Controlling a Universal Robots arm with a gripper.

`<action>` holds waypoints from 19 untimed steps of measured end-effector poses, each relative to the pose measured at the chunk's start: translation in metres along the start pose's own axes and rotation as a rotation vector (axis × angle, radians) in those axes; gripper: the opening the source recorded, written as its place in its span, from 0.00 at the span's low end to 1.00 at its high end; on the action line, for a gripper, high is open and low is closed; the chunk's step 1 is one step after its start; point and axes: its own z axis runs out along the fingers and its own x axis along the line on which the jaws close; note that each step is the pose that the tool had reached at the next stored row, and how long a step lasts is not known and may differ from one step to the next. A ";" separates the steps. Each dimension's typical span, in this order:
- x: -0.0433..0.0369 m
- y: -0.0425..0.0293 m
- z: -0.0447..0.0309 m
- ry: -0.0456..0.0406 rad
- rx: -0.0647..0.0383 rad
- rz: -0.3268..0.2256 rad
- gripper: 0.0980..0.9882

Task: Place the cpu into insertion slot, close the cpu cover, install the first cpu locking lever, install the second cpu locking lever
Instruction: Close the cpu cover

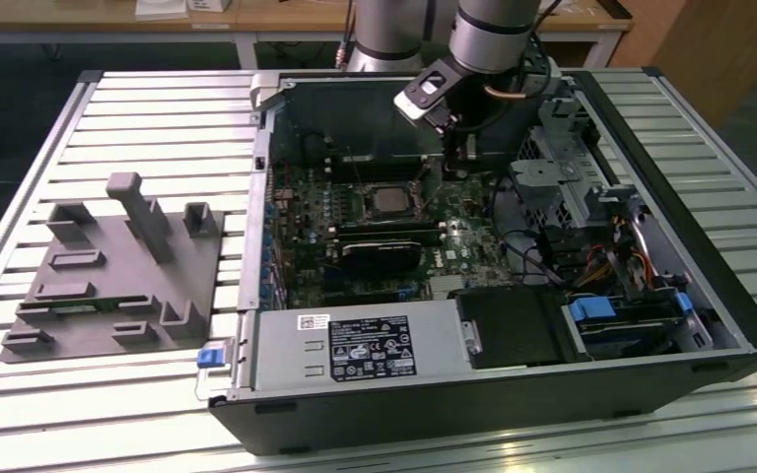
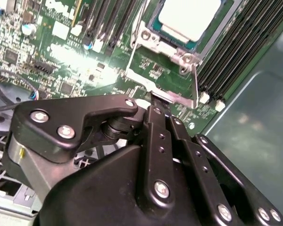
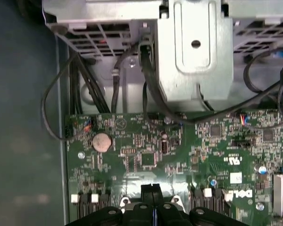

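cpu (image 2: 191,16) matt metal; cpu cover (image 2: 154,44) shiny metal.

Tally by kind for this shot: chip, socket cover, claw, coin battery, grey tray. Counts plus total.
chip: 1
socket cover: 1
claw: 1
coin battery: 1
grey tray: 1
Total: 5

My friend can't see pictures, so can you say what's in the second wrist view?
A shut black end effector has its tip by the edge of the silver cpu cover on a green motherboard. Beyond it, the silver-topped cpu sits in its insertion slot, with long black memory slots beside it.
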 end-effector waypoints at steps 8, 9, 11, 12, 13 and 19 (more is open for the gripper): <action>-0.0010 -0.0174 0.0007 0.0048 -0.004 0.000 0.01; -0.0011 -0.0191 0.0008 0.0050 -0.004 0.000 0.01; -0.0013 -0.0224 0.0011 0.0049 -0.004 0.000 0.01; -0.0014 -0.0241 0.0012 0.0049 -0.004 0.000 0.01; -0.0015 -0.0255 0.0013 0.0048 -0.004 0.000 0.01; -0.0017 -0.0292 0.0016 0.0048 -0.004 0.000 0.01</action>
